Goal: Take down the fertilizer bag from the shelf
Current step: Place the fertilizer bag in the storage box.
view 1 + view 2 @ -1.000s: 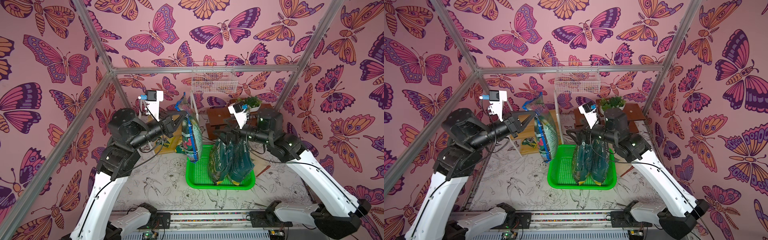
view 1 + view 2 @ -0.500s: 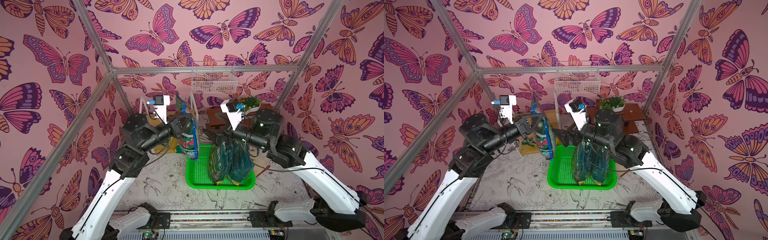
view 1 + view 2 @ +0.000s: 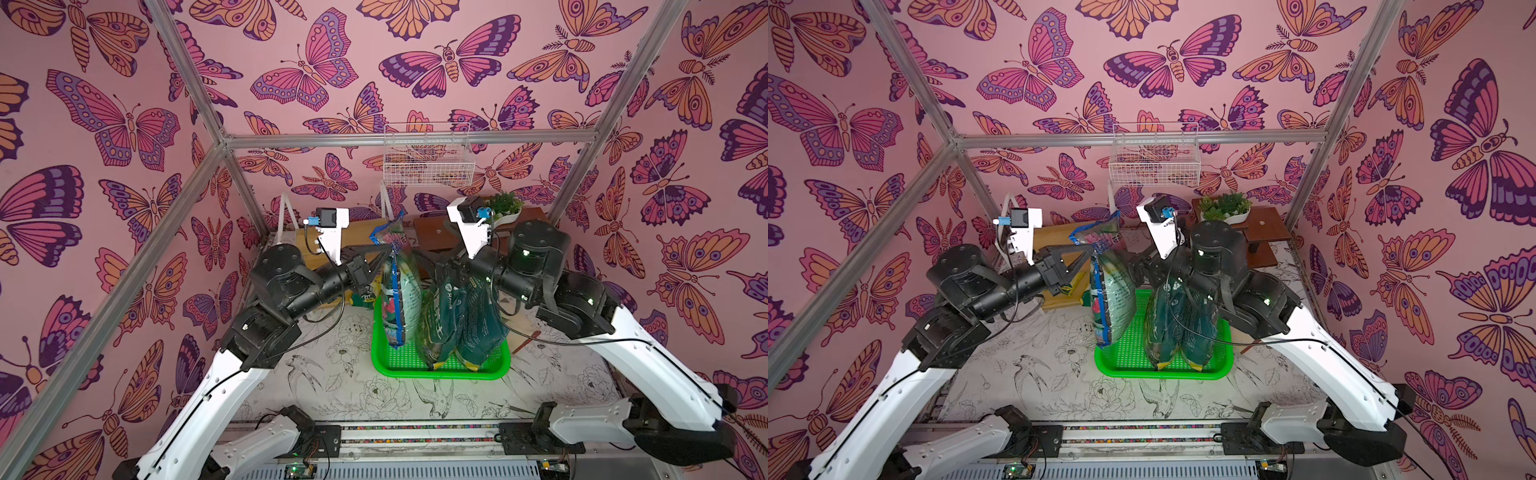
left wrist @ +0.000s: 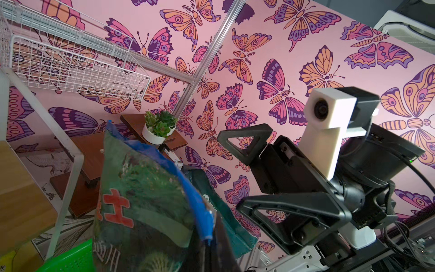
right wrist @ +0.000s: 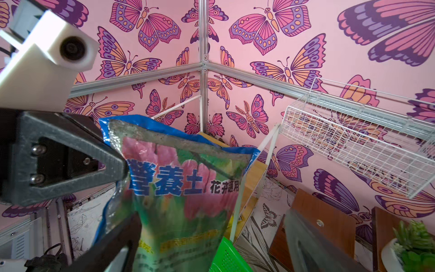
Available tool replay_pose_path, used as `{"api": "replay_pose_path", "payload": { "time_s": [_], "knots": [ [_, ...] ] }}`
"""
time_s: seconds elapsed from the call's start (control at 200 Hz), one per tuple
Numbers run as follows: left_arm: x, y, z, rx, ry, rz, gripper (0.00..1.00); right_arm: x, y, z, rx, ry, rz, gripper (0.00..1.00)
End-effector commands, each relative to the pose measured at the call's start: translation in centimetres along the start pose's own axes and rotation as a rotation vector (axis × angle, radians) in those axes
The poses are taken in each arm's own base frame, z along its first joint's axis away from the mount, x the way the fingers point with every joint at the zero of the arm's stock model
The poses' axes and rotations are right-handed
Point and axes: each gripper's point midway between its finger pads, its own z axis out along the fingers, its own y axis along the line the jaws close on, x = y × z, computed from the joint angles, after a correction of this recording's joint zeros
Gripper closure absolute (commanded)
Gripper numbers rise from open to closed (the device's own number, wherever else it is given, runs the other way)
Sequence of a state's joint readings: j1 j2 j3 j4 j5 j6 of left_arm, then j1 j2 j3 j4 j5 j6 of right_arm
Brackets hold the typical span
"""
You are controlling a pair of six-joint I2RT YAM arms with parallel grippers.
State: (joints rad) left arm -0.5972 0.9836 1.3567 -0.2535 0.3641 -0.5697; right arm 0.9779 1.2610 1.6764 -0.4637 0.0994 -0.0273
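Left end effector (image 3: 390, 248) clenched on the bag (image 3: 402, 291) top — bag hangs long axis vertical above the tray (image 3: 436, 374) rim; right end effector (image 4: 228, 171), released, sits at its three o'clock.

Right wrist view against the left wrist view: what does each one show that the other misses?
Only the right wrist view shows the printed front of the fertilizer bag, blue characters over pink flowers, and the left end effector clamped on its upper edge. Only the left wrist view shows the right end effector whole, jaws wide apart, and a dark green bag behind. Both show the bag itself, the shelf, the white wire basket, the potted plant and the green tray.
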Motion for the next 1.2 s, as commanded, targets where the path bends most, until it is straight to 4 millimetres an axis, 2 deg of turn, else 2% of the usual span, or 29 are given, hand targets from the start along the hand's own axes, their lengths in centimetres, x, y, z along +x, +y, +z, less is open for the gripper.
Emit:
{"api": "replay_pose_path", "payload": {
  "time_s": [0.0, 0.285, 0.516, 0.741, 0.976, 1.197],
  "knots": [
    [-4.0, -3.5, -1.3, 0.127, -0.171, 0.067, 1.00, 0.0, -1.1, -0.8, 0.065, -0.012, -0.002, 0.03],
    [0.7, 0.1, 2.2, 0.087, -0.043, -0.015, 1.00, 1.2, -2.3, -1.3, 0.133, 0.017, -0.012, 0.02],
    [3.1, 2.4, 2.9, 0.029, 0.003, 0.016, 1.00, 1.9, -3.0, -1.5, 0.165, 0.036, -0.018, 0.01],
    [5.4, 3.6, 4.3, 0.034, 0.082, 0.004, 1.00, 2.4, -3.5, -1.5, 0.185, 0.046, -0.020, 0.00],
    [9.6, 5.5, 6.4, 0.055, 0.217, -0.034, 1.00, 3.1, -3.9, -1.2, 0.198, 0.065, -0.023, 0.00],
    [12.5, 6.9, 7.1, 0.055, 0.319, -0.048, 1.00, 3.8, -4.2, -1.1, 0.209, 0.082, -0.024, 0.01]
  ]
}}
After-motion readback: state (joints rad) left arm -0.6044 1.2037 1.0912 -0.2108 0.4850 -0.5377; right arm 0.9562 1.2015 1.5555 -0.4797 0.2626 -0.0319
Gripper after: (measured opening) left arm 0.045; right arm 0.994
